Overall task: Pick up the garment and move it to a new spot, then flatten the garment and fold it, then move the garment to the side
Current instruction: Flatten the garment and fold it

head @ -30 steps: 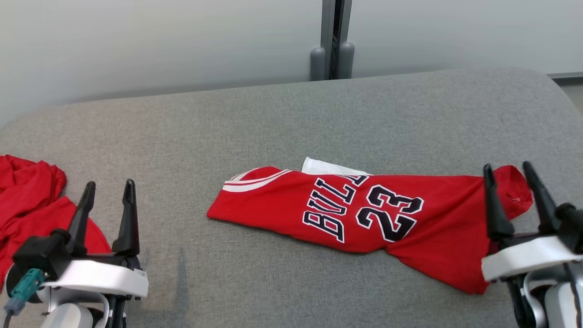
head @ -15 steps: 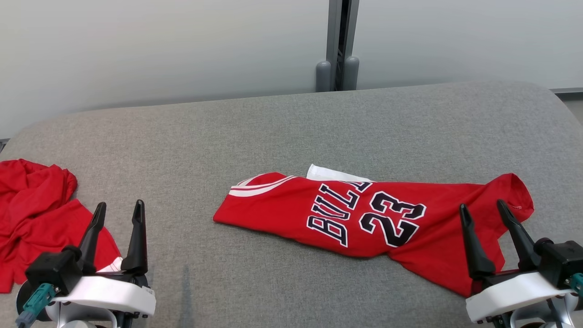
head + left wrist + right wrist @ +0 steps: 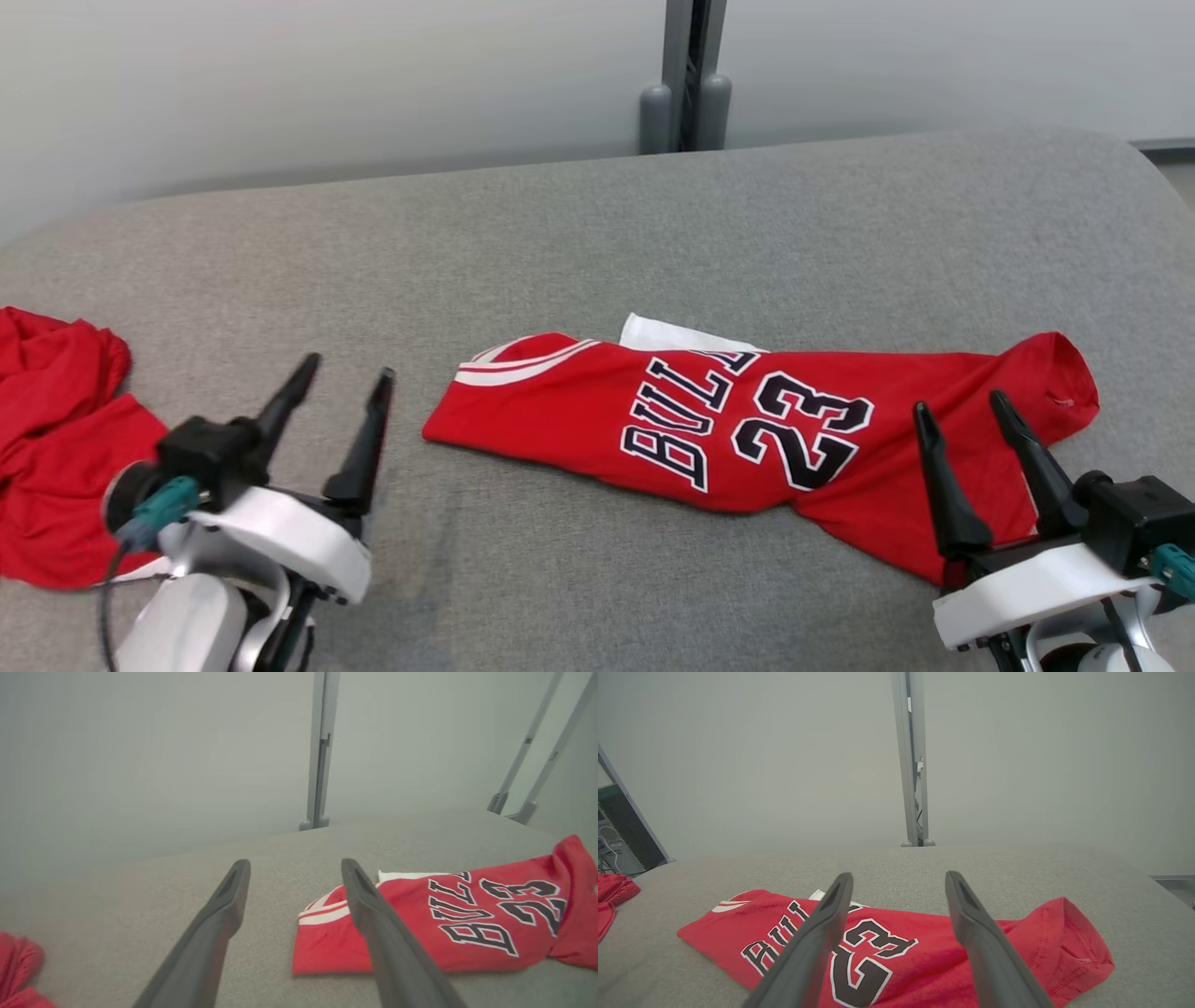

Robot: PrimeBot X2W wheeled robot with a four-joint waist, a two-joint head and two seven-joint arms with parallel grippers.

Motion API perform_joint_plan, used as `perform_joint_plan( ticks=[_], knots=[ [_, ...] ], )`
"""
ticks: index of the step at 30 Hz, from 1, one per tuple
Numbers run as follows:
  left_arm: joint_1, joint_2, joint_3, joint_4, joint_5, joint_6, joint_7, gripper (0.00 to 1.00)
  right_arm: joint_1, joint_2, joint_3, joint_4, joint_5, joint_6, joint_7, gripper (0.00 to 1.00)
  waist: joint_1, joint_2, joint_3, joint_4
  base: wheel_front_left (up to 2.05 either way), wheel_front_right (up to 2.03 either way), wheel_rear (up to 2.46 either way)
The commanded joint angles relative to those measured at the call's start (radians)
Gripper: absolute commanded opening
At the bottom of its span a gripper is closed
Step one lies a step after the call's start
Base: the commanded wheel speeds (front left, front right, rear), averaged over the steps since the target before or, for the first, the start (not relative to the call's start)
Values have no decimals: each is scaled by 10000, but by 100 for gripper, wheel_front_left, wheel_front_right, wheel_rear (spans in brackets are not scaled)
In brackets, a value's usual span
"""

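Note:
The garment [image 3: 794, 439] is a red jersey with "BULLS 23" in black and white. It lies crumpled lengthwise on the grey padded table [image 3: 560, 243], right of the middle. My left gripper [image 3: 348, 367] hovers open just left of the jersey's striped left end, with its fingers angled toward it. Over the jersey's right lower part my right gripper [image 3: 959, 402] is open and holds nothing. In the left wrist view the left gripper [image 3: 295, 863] frames the garment's [image 3: 467, 914] left edge. In the right wrist view the right gripper [image 3: 899, 875] stands above the garment [image 3: 906, 961].
A second red cloth [image 3: 56, 448] lies bunched at the table's left edge, also seen as the red cloth [image 3: 612, 896] from the right wrist. A grey post [image 3: 686, 84] stands behind the table's rounded far edge, against a pale wall.
My left gripper has swung right and tilted toward the jersey's left end. The right gripper dropped lower over the jersey's right part. The head camera shifted; the jersey itself lies as before.

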Motion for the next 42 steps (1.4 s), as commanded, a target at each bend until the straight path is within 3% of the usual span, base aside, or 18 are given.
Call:
perform_joint_plan(
  ticks=[1, 8, 18, 20, 26, 30, 36, 42],
  knots=[
    [-284, -1, -237, 255, 92, -244, 192, 100, -113, -36, -17, 48, 110, -3, -28, 100, 0, 0, 206, -200, 0, 0, 0],
    [-1094, -128, -1476, 2180, 204, -1196, 1151, 100, -403, -35, 239, 296, 346, -3, -247, 100, 0, 0, 795, -768, 0, 0, 0],
    [-2327, 266, -2870, 3981, 620, -1512, 1444, 99, -695, -33, 341, 584, 566, -3, -551, 100, 0, 0, 1275, -1202, 0, 0, 0],
    [-2596, 428, -3455, 4103, 713, -1526, 1435, 2, -773, -34, 360, 639, 585, -3, -601, 100, 0, 0, 1323, -1248, 0, 0, 0],
    [-3350, 1124, -4907, 4088, 507, -1513, 1410, 0, -816, -34, 315, 780, 686, -3, -692, 100, 0, 0, 1356, -1263, 0, 0, 0],
    [-3711, 1784, -5978, 3067, 22, -1515, 1979, 0, -651, -35, 141, 768, 618, -3, -672, 100, 0, 0, 1246, -1128, 0, 0, 0],
    [-4238, 3366, -7443, 52, -827, -1516, 3751, 0, -467, -37, -175, 675, 466, -3, -503, 100, 0, 0, 1059, -672, 0, 0, 0],
    [-4656, 4862, -7799, -3319, -1611, -1508, 5620, 0, -405, -37, -318, 608, 557, -3, -364, 100, 0, 0, 962, -199, 0, 0, 0]
  ],
)
